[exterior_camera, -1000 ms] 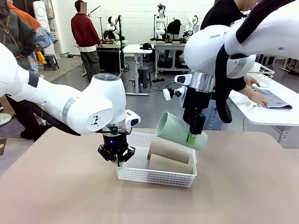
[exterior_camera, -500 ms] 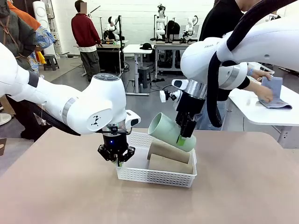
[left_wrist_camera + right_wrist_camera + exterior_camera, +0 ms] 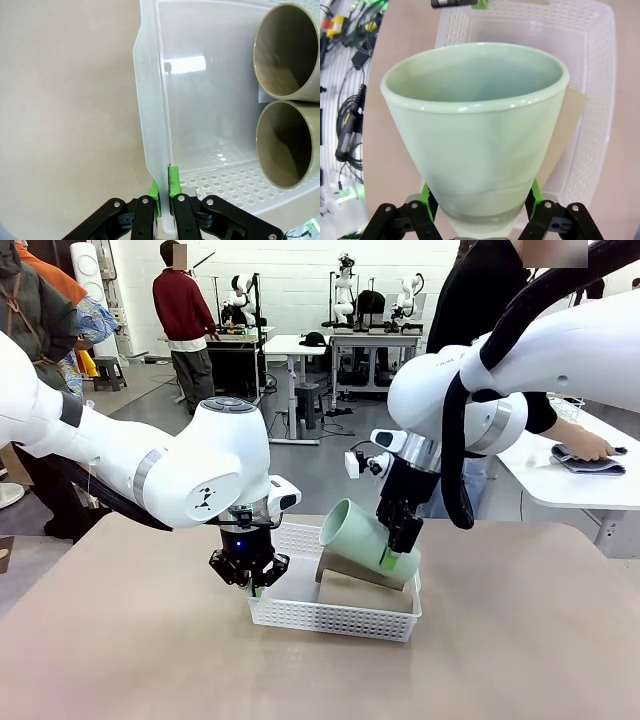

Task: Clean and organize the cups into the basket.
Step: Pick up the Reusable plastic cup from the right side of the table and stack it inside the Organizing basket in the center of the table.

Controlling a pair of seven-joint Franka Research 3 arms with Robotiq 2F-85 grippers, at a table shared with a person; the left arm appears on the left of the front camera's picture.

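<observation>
The white lattice basket [image 3: 300,615] sits mid-table, and my left gripper [image 3: 250,578] is shut on its left wall. The left wrist view has the green pads [image 3: 172,182] pinching that wall [image 3: 150,100], with two taupe cups [image 3: 290,50] [image 3: 290,142] lying side by side inside, mouths toward the camera. My right gripper [image 3: 392,552] is shut on the base of the mint green cup [image 3: 355,530], tilted mouth-up-left just over the taupe cups [image 3: 365,595]. From the right wrist, the mint cup [image 3: 480,135] sits between the fingers [image 3: 427,195] above the basket [image 3: 600,75].
The brown tabletop [image 3: 120,640] lies bare around the basket. A person stands beyond the far edge with a hand on a folded cloth [image 3: 585,455] on a white side table at the right. More people and tables stand farther back.
My right gripper has carried the mint cup down and left, onto the taupe cups in the basket. The left gripper stays on the basket wall. The person's hand moved the cloth.
</observation>
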